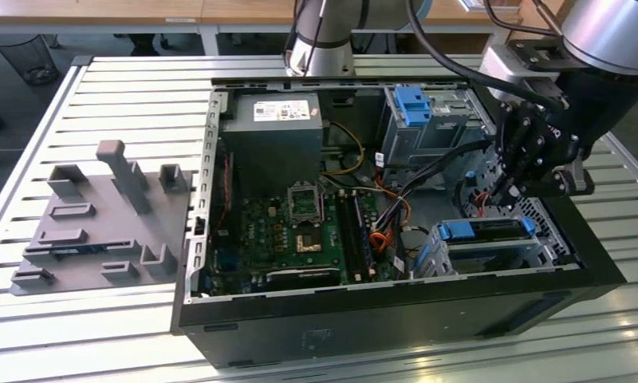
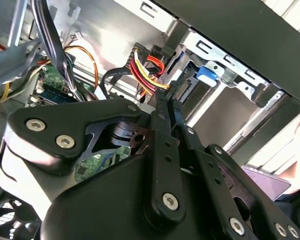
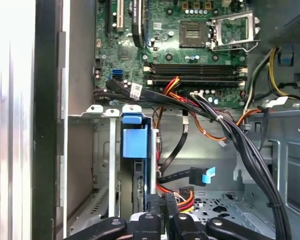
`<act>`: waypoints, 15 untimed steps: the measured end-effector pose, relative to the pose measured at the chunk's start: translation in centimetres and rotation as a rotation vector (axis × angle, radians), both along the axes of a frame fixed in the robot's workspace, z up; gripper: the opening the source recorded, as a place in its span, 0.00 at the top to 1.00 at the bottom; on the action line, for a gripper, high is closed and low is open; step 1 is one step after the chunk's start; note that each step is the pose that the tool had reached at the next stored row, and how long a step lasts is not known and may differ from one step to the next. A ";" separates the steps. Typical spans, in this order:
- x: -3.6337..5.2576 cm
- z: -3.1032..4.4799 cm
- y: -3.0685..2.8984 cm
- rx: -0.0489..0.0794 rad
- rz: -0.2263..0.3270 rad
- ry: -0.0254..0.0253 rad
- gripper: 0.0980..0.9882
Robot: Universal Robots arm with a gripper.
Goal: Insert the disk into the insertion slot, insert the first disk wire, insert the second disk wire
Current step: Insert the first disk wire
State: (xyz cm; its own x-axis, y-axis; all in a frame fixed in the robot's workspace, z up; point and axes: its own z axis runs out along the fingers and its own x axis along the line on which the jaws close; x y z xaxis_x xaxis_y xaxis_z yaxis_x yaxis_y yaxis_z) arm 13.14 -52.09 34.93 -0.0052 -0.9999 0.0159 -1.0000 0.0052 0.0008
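the flat silver hard drive (image 1: 487,230) in its bright blue plastic frame sat inside the low perforated silver drive cage (image 1: 443,257), within the open black computer case (image 1: 404,323). the small black plug (image 2: 179,89) on stiff red and yellow wires (image 2: 142,70) could, i judged, jam or bend at the drive's port if those wires twisted it askew. the black claw (image 2: 169,102) was clamped nearly shut on that plug, close above the drive.

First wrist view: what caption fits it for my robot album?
Tool gripping a red-and-yellow disk wire beside the blue-framed disk sitting in its silver slot.
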 end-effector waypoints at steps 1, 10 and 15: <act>-0.01 -0.03 -0.10 0.000 0.004 -0.0010 0.93; -0.11 -0.48 -0.66 0.000 0.038 -0.0043 0.93; -0.12 -0.77 -0.77 0.000 0.038 -0.0043 0.93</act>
State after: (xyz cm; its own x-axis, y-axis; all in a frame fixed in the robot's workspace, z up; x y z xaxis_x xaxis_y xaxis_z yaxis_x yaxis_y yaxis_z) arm 13.02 -52.86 34.16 0.0323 -0.9993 0.0161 -0.9995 -0.0324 -0.0035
